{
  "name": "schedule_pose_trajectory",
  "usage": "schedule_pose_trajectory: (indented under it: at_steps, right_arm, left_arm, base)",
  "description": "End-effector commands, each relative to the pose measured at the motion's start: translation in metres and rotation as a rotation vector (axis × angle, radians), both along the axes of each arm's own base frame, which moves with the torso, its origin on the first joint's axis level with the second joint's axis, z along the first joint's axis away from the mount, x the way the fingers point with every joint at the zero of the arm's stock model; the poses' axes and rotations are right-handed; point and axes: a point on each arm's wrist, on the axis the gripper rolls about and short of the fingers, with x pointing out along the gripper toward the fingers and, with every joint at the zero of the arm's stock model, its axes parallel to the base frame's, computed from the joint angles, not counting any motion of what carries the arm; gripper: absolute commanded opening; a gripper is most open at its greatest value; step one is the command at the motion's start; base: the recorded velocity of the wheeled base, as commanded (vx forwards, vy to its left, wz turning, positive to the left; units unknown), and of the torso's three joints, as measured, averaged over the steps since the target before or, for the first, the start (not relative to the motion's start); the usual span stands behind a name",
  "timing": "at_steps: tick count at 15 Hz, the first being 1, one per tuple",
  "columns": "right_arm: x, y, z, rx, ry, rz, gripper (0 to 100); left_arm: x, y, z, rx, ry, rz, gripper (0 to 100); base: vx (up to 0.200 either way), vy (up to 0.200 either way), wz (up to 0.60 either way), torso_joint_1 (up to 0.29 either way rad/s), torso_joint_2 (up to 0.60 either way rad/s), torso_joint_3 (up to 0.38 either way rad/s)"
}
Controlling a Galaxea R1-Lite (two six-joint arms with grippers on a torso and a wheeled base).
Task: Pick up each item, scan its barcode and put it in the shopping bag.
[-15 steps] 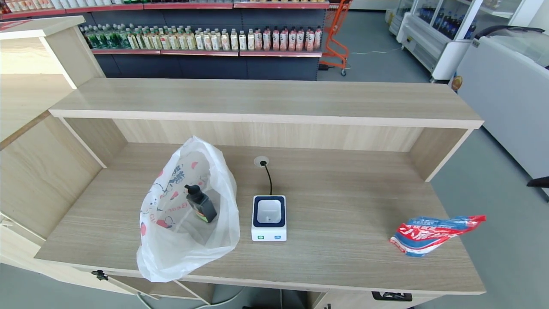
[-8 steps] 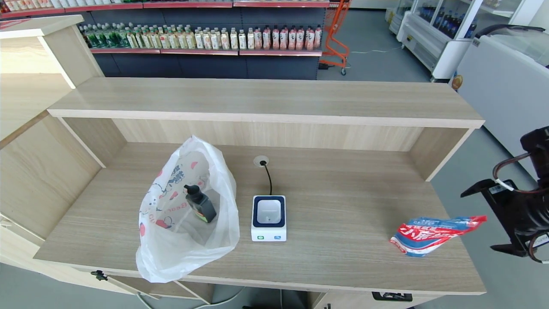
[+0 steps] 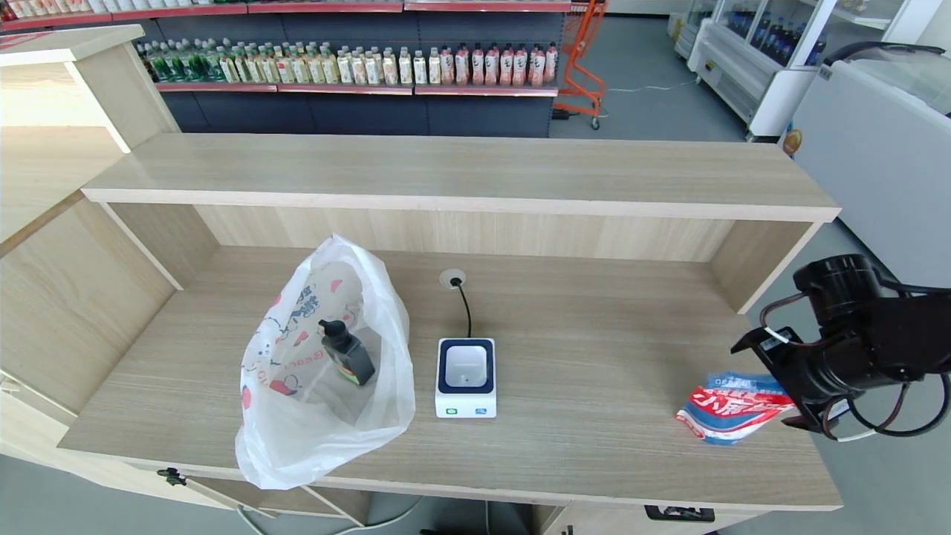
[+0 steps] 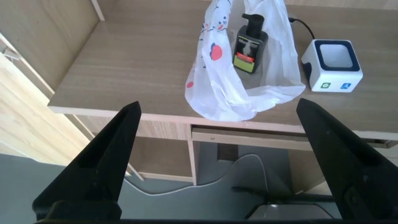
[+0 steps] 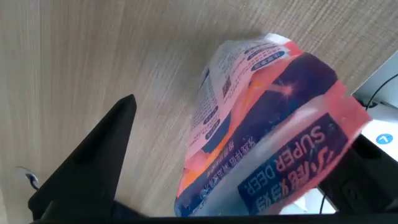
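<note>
Right tool [image 3: 780,383]: fingers spread wide, one on each side of the red, white and blue snack packet [image 3: 724,412]; contact with the packet cannot be made out. A second ago only a sliver of this arm showed at the right edge of the head view; half a second ago it hung off the right end of the bench [image 3: 594,357]; it has since swung inward and lower and now covers the packet's right tip. Nothing else has shifted. The packet lies flat near the bench's right front corner, well apart from the scanner [image 3: 466,377]. The scanner sits mid-bench, window up, its black cable [image 3: 465,305] running back to a hole in the top. Just beside it, on the robot's left, is the white plastic shopping bag [image 3: 319,438], mouth open; inside it is one dark pump bottle [image 3: 348,353], tilted. Right arm comes in from the right, wrist turned toward the bench. Left tool [image 4: 227,155]: fingers apart, gripping nothing, hanging out in front of the bench's front edge on the shopping bag's side.
</note>
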Motion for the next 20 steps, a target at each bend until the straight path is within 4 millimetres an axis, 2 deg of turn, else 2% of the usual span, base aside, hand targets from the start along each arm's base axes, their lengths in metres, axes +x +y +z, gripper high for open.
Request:
schedule_pose_trajectory:
  at_steps: [1, 4, 5, 13, 16, 17, 19, 20]
  right_arm:
    - [0.013, 0.011, -0.022, -0.004, 0.036, 0.036, 100]
    - [0.018, 0.017, -0.032, -0.011, 0.045, 0.057, 100]
    - [0.019, 0.017, -0.034, -0.020, 0.045, 0.068, 0]
    - [0.029, 0.015, -0.046, -0.239, 0.038, 0.295, 0]
    - [0.023, 0.018, -0.015, -0.332, -0.085, 0.394, 0]
    - [0.009, 0.020, 0.014, -0.299, -0.209, 0.516, 0]
    - [-0.019, 0.022, 0.047, -0.177, -0.423, 0.780, 0]
    - [-0.034, 0.016, 0.056, -0.139, -0.506, 0.918, 0]
  left_arm:
    - [0.000, 0.000, 0.000, 0.000, 0.000, 0.000, 100]
    - [0.000, 0.000, 0.000, 0.000, 0.000, 0.000, 100]
    - [0.000, 0.000, 0.000, 0.000, 0.000, 0.000, 100]
    - [0.000, 0.000, 0.000, 0.000, 0.000, 0.000, 100]
    - [0.000, 0.000, 0.000, 0.000, 0.000, 0.000, 100]
    - [0.000, 0.000, 0.000, 0.000, 0.000, 0.000, 100]
    - [0.000, 0.000, 0.000, 0.000, 0.000, 0.000, 100]
    - [0.000, 0.000, 0.000, 0.000, 0.000, 0.000, 100]
  base:
    - [0.000, 0.000, 0.00, 0.000, 0.00, 0.000]
    - [0.000, 0.000, 0.00, 0.000, 0.00, 0.000]
    - [0.000, 0.000, 0.00, 0.000, 0.00, 0.000]
    - [0.000, 0.000, 0.00, 0.000, 0.00, 0.000]
    - [0.000, 0.000, 0.00, 0.000, 0.00, 0.000]
    - [0.000, 0.000, 0.00, 0.000, 0.00, 0.000]
    - [0.000, 0.000, 0.00, 0.000, 0.00, 0.000]
    - [0.000, 0.000, 0.00, 0.000, 0.00, 0.000]
